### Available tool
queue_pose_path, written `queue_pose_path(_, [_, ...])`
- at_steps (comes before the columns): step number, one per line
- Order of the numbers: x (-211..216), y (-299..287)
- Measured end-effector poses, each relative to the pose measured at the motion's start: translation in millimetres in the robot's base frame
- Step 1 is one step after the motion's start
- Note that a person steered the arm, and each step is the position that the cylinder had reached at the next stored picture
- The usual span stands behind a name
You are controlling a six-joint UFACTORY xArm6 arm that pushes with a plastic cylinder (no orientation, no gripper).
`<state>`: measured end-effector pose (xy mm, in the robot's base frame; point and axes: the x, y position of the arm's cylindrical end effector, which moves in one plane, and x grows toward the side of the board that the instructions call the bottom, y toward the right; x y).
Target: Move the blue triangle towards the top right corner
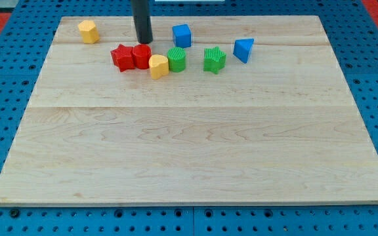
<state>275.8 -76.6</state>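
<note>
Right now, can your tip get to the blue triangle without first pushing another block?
Probably yes. My tip stands at the view's top, above the red blocks. The blue cube lies between it and the blue triangle, but the board leaves room to go around.

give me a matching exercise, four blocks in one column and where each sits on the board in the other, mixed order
Column one:
1. blue triangle
2. yellow hexagon
3. blue cube
4. red star

Column two:
a. near the view's top left corner
b. at the left end of the touching red, yellow and green cluster
c. farthest to the view's right, right of the green star
d. just right of my tip

Pairs: 1-c, 2-a, 3-d, 4-b
</note>
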Motion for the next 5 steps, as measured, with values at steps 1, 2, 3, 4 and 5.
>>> queue_pose_path(1, [-1.3, 43.7])
queue_pose_path(2, [-15.9, 79.3])
queue_pose_path(3, [-11.1, 99.4])
queue_pose_path(4, [22.3, 122.3])
queue_pose_path(5, [52.9, 163.4])
